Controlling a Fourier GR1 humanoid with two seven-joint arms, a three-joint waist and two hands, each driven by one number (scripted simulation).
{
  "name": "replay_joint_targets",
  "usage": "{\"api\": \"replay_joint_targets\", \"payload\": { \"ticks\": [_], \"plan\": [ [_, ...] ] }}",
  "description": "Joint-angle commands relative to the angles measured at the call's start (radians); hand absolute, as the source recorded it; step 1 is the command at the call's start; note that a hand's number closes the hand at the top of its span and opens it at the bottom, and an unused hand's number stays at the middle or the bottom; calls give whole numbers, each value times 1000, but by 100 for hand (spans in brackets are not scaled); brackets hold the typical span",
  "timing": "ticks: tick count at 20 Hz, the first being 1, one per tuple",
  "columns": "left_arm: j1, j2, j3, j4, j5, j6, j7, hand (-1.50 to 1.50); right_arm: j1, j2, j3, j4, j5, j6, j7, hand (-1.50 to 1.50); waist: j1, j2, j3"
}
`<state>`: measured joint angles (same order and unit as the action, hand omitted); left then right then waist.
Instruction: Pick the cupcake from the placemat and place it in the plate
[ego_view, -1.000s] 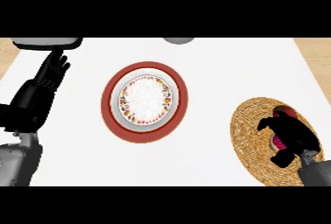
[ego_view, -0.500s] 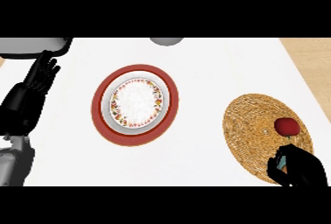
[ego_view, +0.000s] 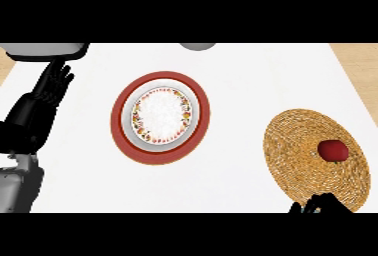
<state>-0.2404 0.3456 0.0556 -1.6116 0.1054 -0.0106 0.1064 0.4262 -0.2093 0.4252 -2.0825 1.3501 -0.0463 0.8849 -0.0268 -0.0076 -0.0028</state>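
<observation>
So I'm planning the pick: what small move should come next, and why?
Probably carry the cupcake in the right robot hand left toward the plate. The hand holds the cupcake and sits at the near edge of the placemat, while the plate holds nothing.

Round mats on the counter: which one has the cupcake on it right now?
Neither: the cupcake is in the right robot hand, and the woven straw placemat at the right holds a red apple. The red-rimmed mat at centre carries only the plate.
</observation>
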Motion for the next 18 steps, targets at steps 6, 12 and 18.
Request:
{"api": "replay_joint_targets", "payload": {
  "ticks": [6, 12, 18],
  "plan": [
    [14, -36, -28, 14, -25, 1, -34, 0, -200, 169, 303, -208, 159, 37, 33, 150, 34, 7, 1],
    [-23, -25, -15, 25, -16, -30, -19, 0, -506, 207, 385, -70, 118, 72, 214, 150, 42, 11, 1],
    [-26, -40, -26, -16, -33, -21, 14, 0, -787, 209, 342, 162, -52, -21, 358, 150, 48, 10, 2]
  ]
}}
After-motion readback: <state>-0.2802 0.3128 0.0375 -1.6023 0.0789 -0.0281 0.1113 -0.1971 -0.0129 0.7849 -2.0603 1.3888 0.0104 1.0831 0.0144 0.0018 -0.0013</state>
